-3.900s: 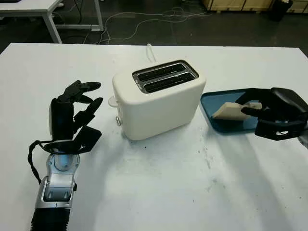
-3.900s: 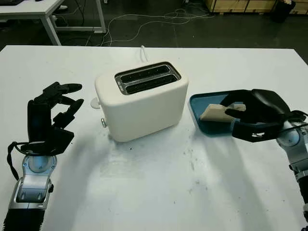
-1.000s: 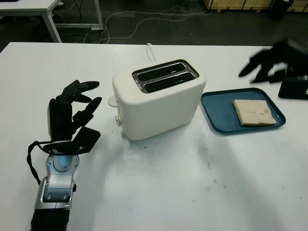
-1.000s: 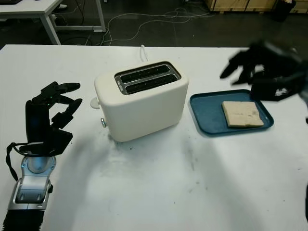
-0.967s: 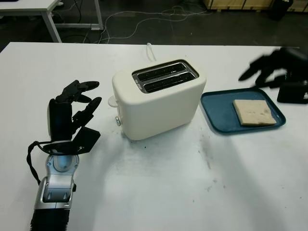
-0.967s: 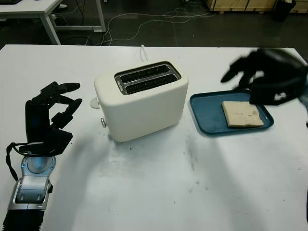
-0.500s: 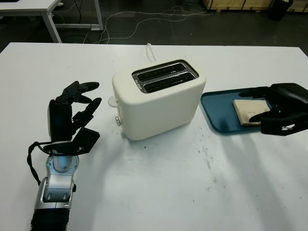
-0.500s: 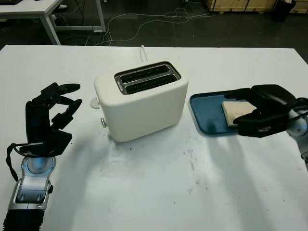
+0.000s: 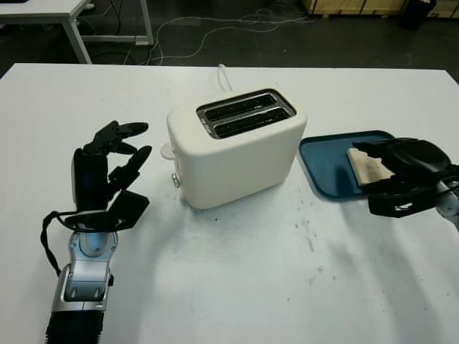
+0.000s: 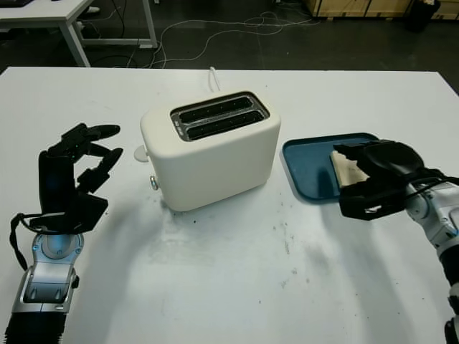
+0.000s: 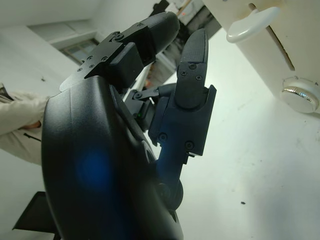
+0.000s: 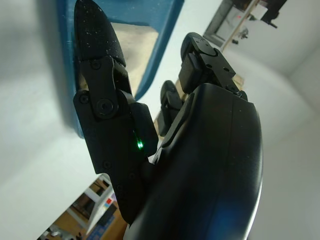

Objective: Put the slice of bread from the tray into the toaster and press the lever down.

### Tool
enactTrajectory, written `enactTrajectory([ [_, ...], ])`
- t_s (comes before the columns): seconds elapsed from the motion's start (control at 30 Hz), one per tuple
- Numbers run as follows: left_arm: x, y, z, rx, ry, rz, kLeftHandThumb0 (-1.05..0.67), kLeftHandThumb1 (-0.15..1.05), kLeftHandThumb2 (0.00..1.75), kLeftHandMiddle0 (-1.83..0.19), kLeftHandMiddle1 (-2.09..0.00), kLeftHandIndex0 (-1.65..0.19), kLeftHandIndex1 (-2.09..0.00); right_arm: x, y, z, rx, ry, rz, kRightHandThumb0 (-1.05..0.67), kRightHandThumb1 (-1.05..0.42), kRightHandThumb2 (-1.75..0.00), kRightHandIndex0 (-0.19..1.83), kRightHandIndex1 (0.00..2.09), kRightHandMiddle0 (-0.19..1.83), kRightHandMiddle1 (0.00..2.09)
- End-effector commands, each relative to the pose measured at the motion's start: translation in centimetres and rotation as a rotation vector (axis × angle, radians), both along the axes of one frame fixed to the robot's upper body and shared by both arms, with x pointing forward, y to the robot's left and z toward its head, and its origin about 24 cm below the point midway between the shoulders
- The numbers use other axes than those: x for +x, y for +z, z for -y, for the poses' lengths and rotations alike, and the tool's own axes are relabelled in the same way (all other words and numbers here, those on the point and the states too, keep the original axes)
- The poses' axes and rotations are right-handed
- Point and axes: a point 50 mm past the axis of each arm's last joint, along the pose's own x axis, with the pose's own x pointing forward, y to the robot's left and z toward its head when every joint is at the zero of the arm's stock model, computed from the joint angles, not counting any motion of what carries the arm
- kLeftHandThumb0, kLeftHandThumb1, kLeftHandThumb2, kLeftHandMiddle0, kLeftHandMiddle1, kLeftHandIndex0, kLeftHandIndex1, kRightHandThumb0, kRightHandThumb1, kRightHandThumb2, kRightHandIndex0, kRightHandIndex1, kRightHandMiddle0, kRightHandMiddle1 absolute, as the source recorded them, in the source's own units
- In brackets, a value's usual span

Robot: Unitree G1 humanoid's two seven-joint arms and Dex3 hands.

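Your right hand (image 10: 373, 179) sits over the near right part of the blue tray (image 10: 305, 168), covering most of the bread (image 10: 346, 169). The slice lies in the tray; the part you can see pokes out on the toaster side of the hand. In the right wrist view one finger (image 12: 100, 80) reaches down along the tray's rim with the bread's pale face (image 12: 131, 37) just past it, but you cannot tell whether the fingers are actually pinching the slice or only curled over it.

The tray lies on the white table (image 9: 237, 287), just to the right of the toaster (image 9: 237, 147) and a little apart from it. The toaster is cream-coloured with two slots (image 9: 246, 113) on top, both empty. Its lever (image 11: 250, 22) sticks out of the left end, up at the top of its slot, with a small round knob (image 11: 301, 92) below it. No brand or writing can be read on it.

Your left hand (image 9: 107, 172) is held still above the table to the left of the toaster, near the lever end, holding nothing, fingers loosely bent toward the toaster.
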Motion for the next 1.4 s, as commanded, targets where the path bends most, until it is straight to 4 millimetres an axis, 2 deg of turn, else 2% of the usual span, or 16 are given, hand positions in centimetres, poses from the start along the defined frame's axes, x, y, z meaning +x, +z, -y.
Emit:
enactTrajectory([
  [0.0, -0.1, -0.1, -0.1, 0.0, 0.002, 0.007, -0.46, 0.92, 0.17, -0.62, -1.22, -0.74, -0.53, 0.2, 0.1, 0.0, -0.017, -0.002, 0.002, -0.94, -0.92, -0.22, 0.28, 0.0, 0.22, 0.0],
  [0.53, -0.2, -0.1, -0.1, 0.0, 0.006, 0.001, -0.48, 0.92, 0.18, -0.6, -1.22, -0.73, -0.55, 1.0, -0.3, -0.4, -0.119, -0.029, -0.067, -0.96, -0.92, -0.29, 0.24, 0.0, 0.19, 0.0],
  [0.97, -0.2, -0.1, -0.1, 0.0, -0.007, 0.009, -0.47, 0.92, 0.17, -0.61, -1.24, -0.73, -0.57, 0.8, -2.6, 0.6, -0.245, -0.095, -0.154, -0.91, -0.92, -0.26, 0.13, 0.0, 0.11, 0.0],
  [1.27, -0.3, 0.0, -0.1, 0.007, -0.002, 0.011, -0.46, 0.92, 0.17, -0.62, -1.24, -0.73, -0.57, 0.7, -3.2, 1.1, -0.333, -0.105, -0.156, -0.89, -0.92, -0.22, 0.16, 0.02, 0.13, 0.01],
  [1.3, -0.3, 0.0, -0.1, 0.007, -0.002, 0.012, -0.46, 0.92, 0.17, -0.62, -1.24, -0.73, -0.57, 0.7, -3.2, 1.1, -0.346, -0.102, -0.161, -0.87, -0.92, -0.23, 0.2, 0.05, 0.15, 0.02],
  [1.33, -0.3, 0.0, -0.1, 0.007, -0.002, 0.012, -0.47, 0.92, 0.17, -0.62, -1.24, -0.73, -0.57, 0.7, -3.2, 1.1, -0.354, -0.101, -0.163, -0.86, -0.92, -0.23, 0.14, 0.25, 0.17, 0.05],
  [1.37, -0.3, 0.0, -0.1, 0.009, -0.002, 0.01, -0.47, 0.92, 0.17, -0.62, -1.24, -0.72, -0.57, 0.7, -3.3, 1.0, -0.358, -0.1, -0.152, -0.84, -0.92, -0.24, 0.07, 0.59, 0.21, 0.12],
])
